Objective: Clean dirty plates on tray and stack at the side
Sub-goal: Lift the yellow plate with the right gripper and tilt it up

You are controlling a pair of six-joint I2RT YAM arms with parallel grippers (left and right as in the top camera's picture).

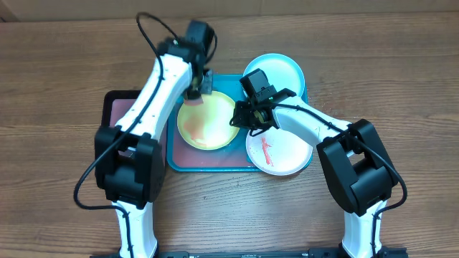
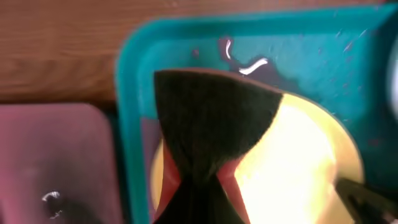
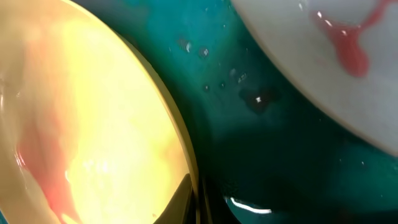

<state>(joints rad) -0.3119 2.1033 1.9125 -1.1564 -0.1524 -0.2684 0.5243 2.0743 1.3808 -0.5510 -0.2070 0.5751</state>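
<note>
The yellow-green plate [image 1: 208, 122] lies in the teal tray [image 1: 215, 165], tinted with red smears. My left gripper [image 1: 195, 92] is over its far rim, shut on a dark fan-shaped wiping pad [image 2: 211, 118] held in the air above the plate [image 2: 298, 162]. At the plate's right edge, my right gripper [image 1: 242, 118] is shut on the rim [image 3: 180, 143], one finger on either side of it. A white plate [image 1: 280, 150] with a red streak sits at the tray's right front corner and shows in the right wrist view [image 3: 323, 62]. The light blue plate [image 1: 276, 72] lies at the back right.
A smaller black tray [image 1: 118, 107] with a pinkish inside stands against the teal tray's left side. The teal tray's base [image 3: 267, 155] is wet, with droplets and a dark puddle near its back wall [image 2: 261, 68]. Wooden table surrounds everything.
</note>
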